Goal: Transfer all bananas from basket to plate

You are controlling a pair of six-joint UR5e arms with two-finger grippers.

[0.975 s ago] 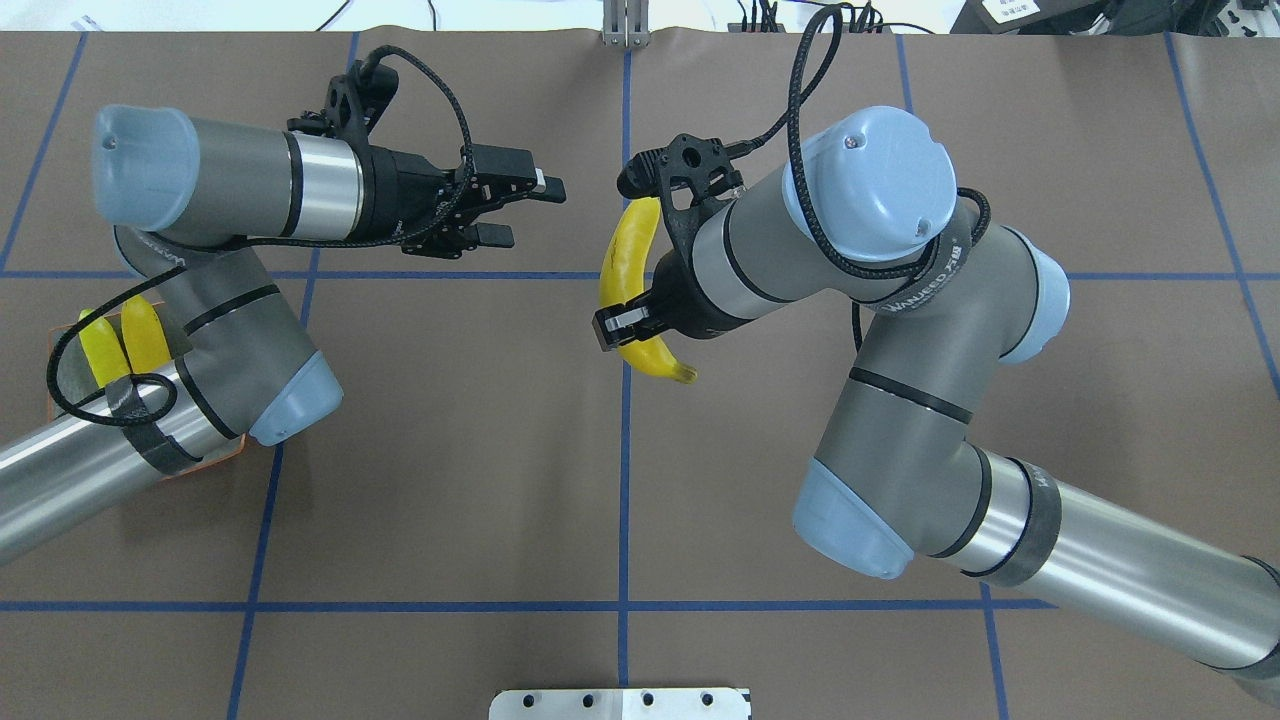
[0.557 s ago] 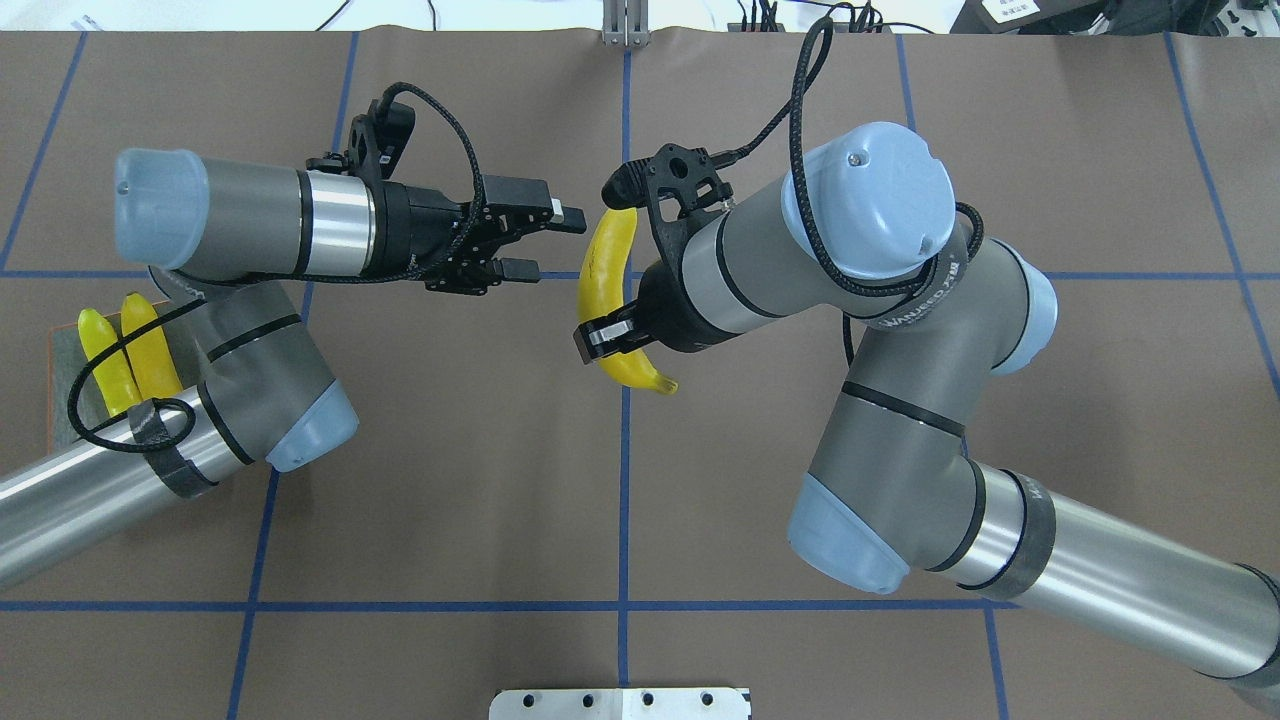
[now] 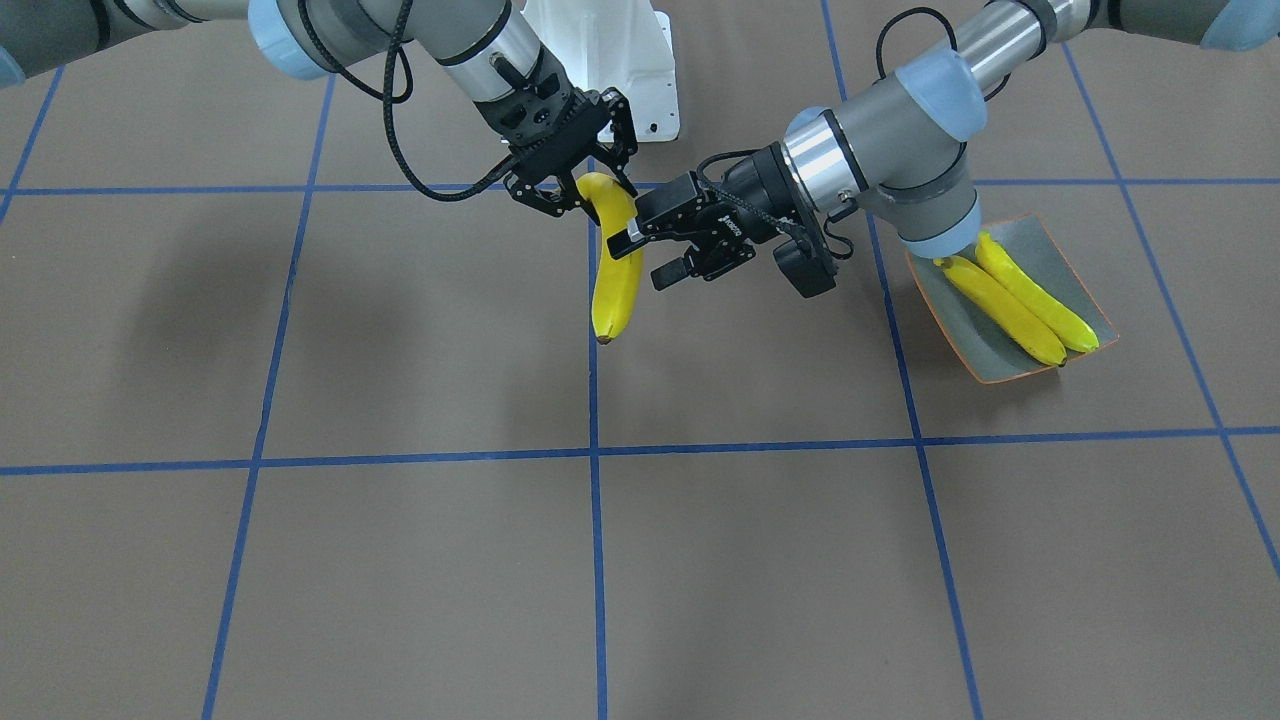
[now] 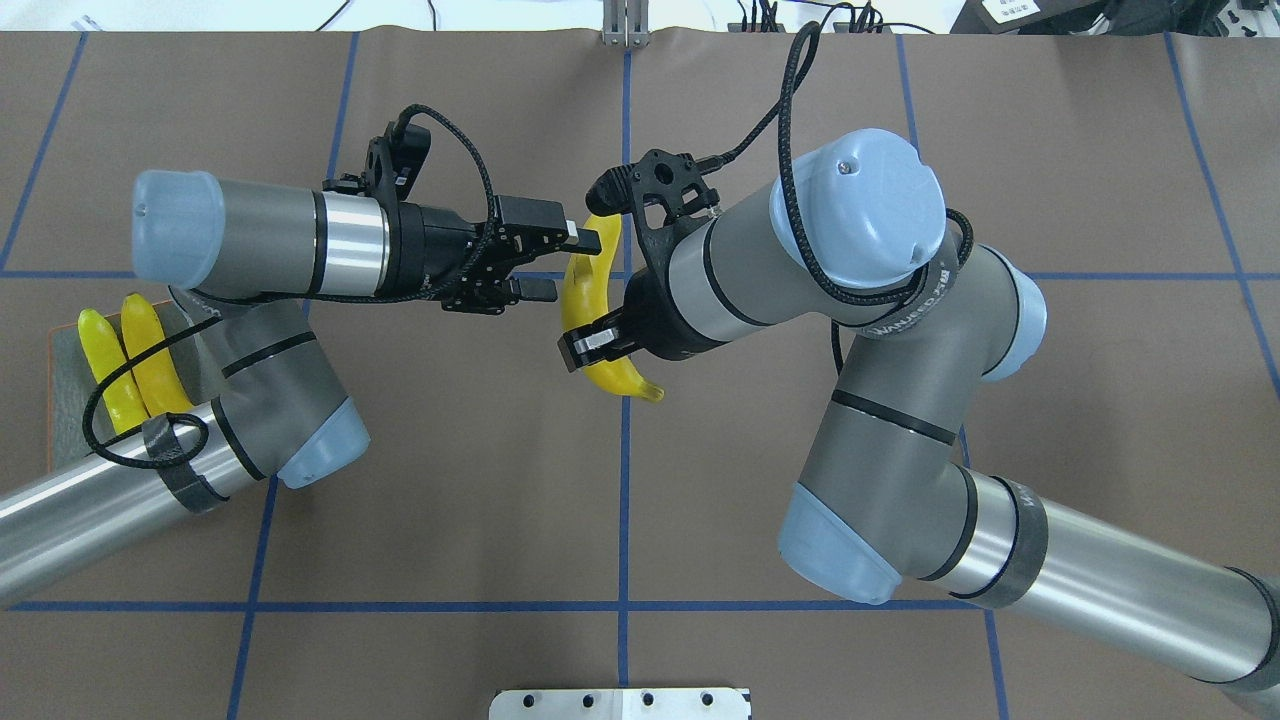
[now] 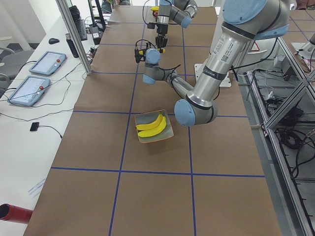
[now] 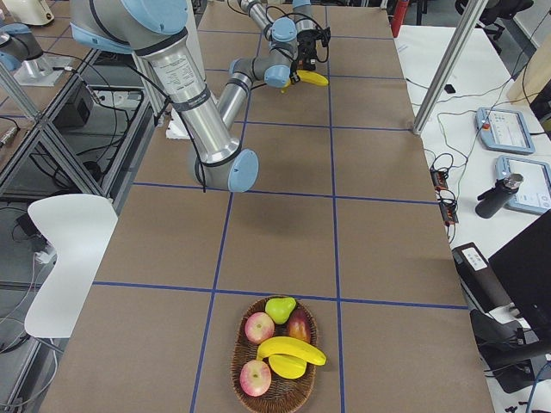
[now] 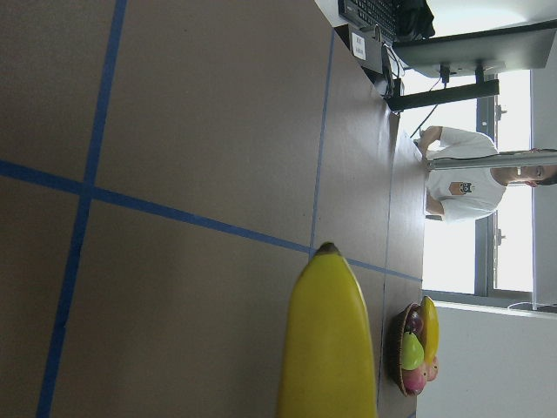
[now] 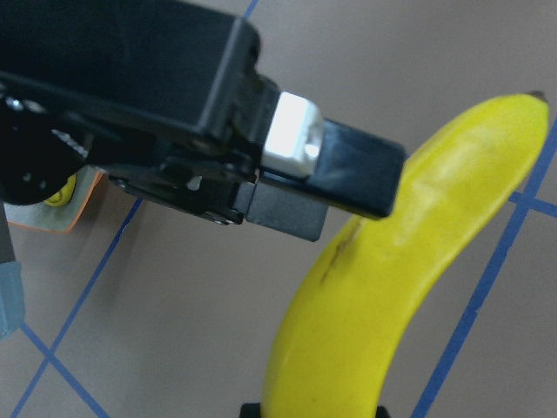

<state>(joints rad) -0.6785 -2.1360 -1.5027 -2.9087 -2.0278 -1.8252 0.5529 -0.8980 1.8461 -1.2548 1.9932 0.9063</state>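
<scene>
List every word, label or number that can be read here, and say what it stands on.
None reads clearly.
Black strap on the right arm: white lettering, too blurred to read.
Sticker on the left arm: printed code pattern, too small to read.

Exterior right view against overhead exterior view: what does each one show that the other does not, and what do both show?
Only the exterior right view shows the basket, which holds one banana among other fruit. Only the overhead exterior view shows the plate with two bananas on it, at the robot's left. Both show the right gripper shut on a third banana, with the left gripper close beside it.
</scene>
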